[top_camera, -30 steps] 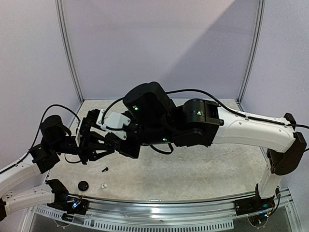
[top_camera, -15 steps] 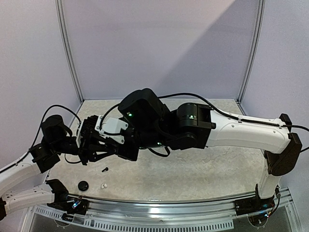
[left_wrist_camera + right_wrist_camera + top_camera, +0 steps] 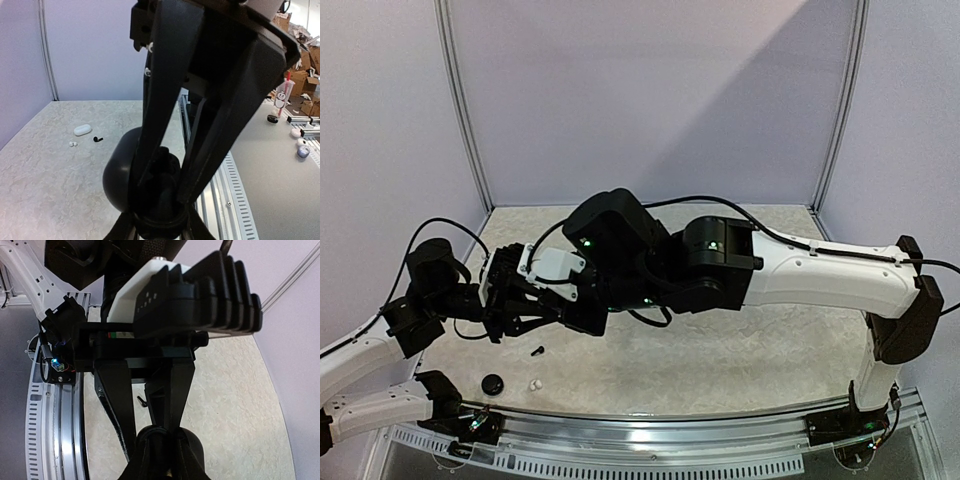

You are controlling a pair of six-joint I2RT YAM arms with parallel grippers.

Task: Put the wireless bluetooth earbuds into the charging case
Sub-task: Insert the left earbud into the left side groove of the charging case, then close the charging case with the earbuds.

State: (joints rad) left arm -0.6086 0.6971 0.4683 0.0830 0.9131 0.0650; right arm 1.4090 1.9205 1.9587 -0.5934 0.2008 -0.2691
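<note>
Lilac panel walls (image 3: 650, 100) enclose a pale speckled counter (image 3: 740, 350). Item one: black charging case (image 3: 117, 180), rounded and glossy, held aloft over the left half of the counter. The left pincer (image 3: 515, 310) appears pressed onto it from both sides. Item two: right pincer (image 3: 160, 435), reaching across from the far side, its tips slightly parted at the mouth of the case. Whether they are still opening, or pinching an earbud, cannot be told. Item three: black earbud (image 3: 537, 350), lying loose on the counter just below the meeting pincers, apart from both. Item four: white earbud (image 3: 534, 384), nearer the front edge, just beside a black round piece (image 3: 493, 383) of uncertain kind. Item five: white case (image 3: 82, 130), oval, lying on the counter apart from the arms.

Handling notes, by judgement: the earbuds look very light, hard-shelled and slick, liable to roll or squirt out of a pinch. They are best taken across the bulbous head with the stem left free to lead into its socket. The glossy case may turn in the grip if pushed off-centre.
</note>
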